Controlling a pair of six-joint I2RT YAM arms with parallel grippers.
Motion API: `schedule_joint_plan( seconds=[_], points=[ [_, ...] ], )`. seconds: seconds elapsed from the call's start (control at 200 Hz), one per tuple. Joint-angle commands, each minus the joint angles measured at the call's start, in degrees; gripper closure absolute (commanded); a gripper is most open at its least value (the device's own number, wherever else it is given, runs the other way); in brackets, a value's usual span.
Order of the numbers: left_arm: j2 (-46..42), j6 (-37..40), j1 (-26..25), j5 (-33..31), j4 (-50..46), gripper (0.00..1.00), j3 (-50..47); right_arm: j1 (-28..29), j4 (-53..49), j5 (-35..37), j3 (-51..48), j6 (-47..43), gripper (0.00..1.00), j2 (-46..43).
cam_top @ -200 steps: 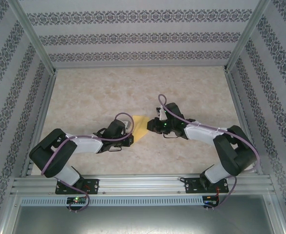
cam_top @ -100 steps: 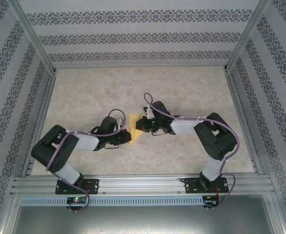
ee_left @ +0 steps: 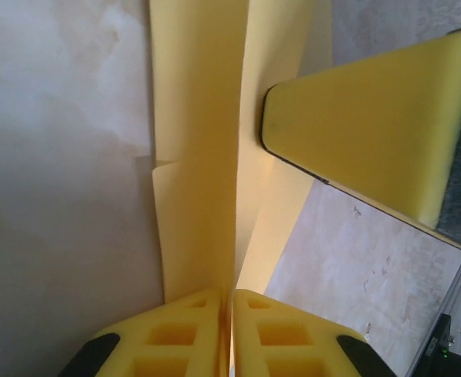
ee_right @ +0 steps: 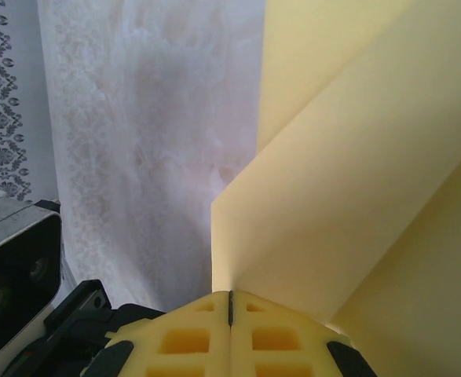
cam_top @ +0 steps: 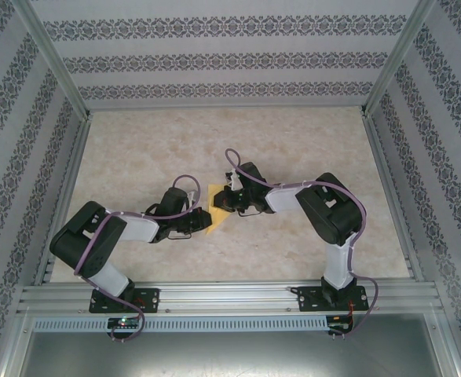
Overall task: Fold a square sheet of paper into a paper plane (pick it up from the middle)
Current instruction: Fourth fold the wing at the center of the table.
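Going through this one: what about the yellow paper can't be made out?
Top external: the thin yellow-orange paper sheet is mostly covered by the left gripper and right gripper; its fold outline is unreadable.
Left wrist: sheet runs off the top edge; the pinched part is hidden between the fingers.
Right wrist: sheet cut off top and right.

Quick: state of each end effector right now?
Left end effector: closed on the folded yellow paper.
Right end effector: closed on the same paper.
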Motion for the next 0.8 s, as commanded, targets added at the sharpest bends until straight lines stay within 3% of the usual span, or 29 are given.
schedule_joint_plan(
  seconds=[0.0, 0.15, 0.275, 0.35, 0.794],
  points=[
    [-0.29, 0.43, 1.06, -0.93, -5.61, 0.81, -1.05, 0.31, 1.98, -0.44, 0.53, 0.41, 0.98, 0.47],
    [-2.55, 0.78, 1.07, -0.07, -8.17, 0.79, -0.72, 0.31, 2.02, -0.70, 0.70, 0.42, 0.98, 0.99],
    [-4.46, 0.81, 1.03, -1.13, -9.87, 0.83, -1.57, 0.31, 2.11, -0.66, 0.78, 0.41, 0.97, 1.43],
    [-4.49, 0.89, 1.07, -1.15, -9.71, 0.92, -1.92, 0.31, 1.85, -0.28, 0.79, 0.42, 0.97, 1.52],
    [-1.80, 0.64, 1.07, 1.29, -8.35, 1.00, -1.39, 0.29, 2.19, -0.78, 0.95, 0.77, 0.96, 2.92]
  ],
)
